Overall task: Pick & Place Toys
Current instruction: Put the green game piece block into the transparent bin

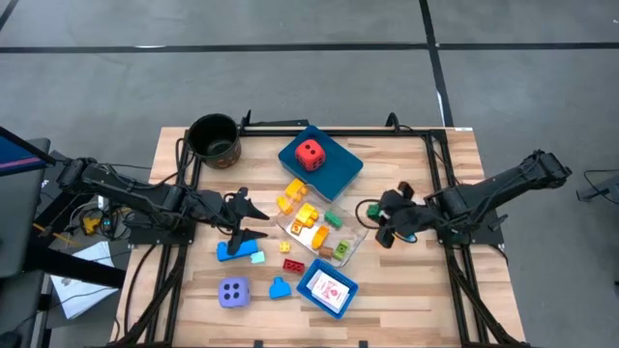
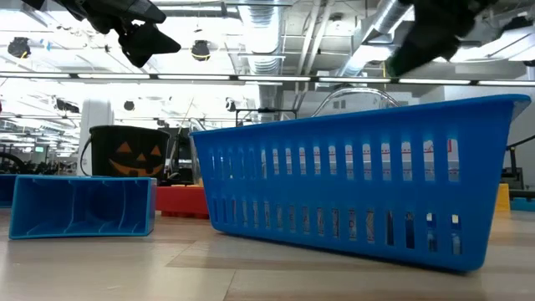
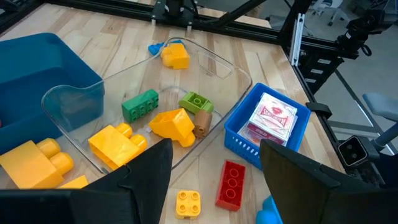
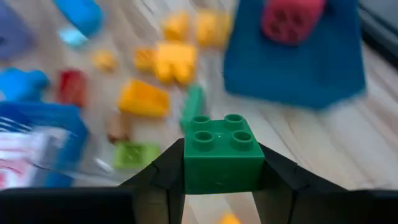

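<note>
My right gripper (image 4: 219,186) is shut on a green four-stud brick (image 4: 221,152), up in the air over the table's right part (image 1: 385,224), beside the clear tray (image 1: 350,249). That tray holds yellow and green bricks (image 3: 176,124). My left gripper (image 1: 248,218) hangs open left of the tray with nothing between its fingers (image 3: 216,152). A red die (image 1: 309,153) sits on a blue tray (image 1: 338,169). A lavender die (image 1: 232,292), blue bricks (image 1: 238,251), a red brick (image 3: 230,185) and a small yellow brick (image 3: 188,203) lie on the wood. My right gripper pinches the green brick by two opposite side walls (image 4: 188,168) between its two fingers. The fingers slant down from the table's right side. The brick sits level with its studs up, lifted clear of the table.
A dark round pot (image 1: 215,138) stands at the far left corner. A small blue basket (image 1: 327,290) with white red-printed cards (image 3: 272,118) stands near the front edge. A black frame (image 1: 338,129) runs along the table's far and side edges.
</note>
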Tool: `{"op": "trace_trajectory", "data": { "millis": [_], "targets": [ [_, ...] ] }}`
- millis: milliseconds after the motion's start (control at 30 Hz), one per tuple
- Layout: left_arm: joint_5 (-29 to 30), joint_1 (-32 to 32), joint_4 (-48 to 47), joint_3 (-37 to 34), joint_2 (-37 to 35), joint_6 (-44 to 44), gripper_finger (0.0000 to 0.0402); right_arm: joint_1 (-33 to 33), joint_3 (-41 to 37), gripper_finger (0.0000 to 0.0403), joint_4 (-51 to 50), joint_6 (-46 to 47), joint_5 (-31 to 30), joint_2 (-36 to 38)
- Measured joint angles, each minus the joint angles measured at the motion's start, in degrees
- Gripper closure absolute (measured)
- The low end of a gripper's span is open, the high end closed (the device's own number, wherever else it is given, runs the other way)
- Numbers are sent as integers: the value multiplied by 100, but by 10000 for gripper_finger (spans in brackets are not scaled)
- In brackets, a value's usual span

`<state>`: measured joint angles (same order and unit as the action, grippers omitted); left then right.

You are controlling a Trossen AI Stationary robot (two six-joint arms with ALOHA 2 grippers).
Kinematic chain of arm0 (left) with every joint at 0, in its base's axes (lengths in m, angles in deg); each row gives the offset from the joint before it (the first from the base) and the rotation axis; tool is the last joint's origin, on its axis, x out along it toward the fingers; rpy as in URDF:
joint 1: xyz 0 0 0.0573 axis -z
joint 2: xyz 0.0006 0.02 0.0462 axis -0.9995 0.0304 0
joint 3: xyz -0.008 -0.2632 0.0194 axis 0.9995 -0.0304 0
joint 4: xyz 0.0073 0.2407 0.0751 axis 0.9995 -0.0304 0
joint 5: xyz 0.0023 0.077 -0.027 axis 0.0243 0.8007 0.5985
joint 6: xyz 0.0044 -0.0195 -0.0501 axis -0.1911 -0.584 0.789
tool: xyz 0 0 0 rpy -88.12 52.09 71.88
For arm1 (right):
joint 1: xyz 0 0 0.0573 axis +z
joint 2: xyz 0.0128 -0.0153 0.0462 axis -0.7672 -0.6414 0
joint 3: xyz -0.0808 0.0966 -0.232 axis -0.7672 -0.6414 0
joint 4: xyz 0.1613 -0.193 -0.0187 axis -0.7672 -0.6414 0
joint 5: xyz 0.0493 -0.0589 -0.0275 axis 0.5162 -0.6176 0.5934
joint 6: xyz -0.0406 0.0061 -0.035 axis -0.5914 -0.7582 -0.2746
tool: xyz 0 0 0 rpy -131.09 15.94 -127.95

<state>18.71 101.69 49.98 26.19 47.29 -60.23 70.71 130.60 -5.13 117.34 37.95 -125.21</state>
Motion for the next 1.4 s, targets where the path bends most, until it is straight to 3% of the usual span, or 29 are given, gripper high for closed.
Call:
{"op": "trace_trajectory", "data": {
  "millis": [167,400,633,967,1400],
  "targets": [
    [0,0,0,0,0,-2,165,-143,1,269,1164,-1291,237,8],
    [0,0,0,0,0,-4,165,-738,59,269,1987,-2448,1237,7],
    [-1,1,0,0,0,-85,165,-1304,105,269,2223,-2615,1808,-212],
    [0,2,2,0,0,-85,165,-1798,312,269,2676,-2616,3024,-1618],
    [0,2,18,0,-2,-85,165,-1891,1515,269,1757,-2776,3388,-3244]
  ]
}}
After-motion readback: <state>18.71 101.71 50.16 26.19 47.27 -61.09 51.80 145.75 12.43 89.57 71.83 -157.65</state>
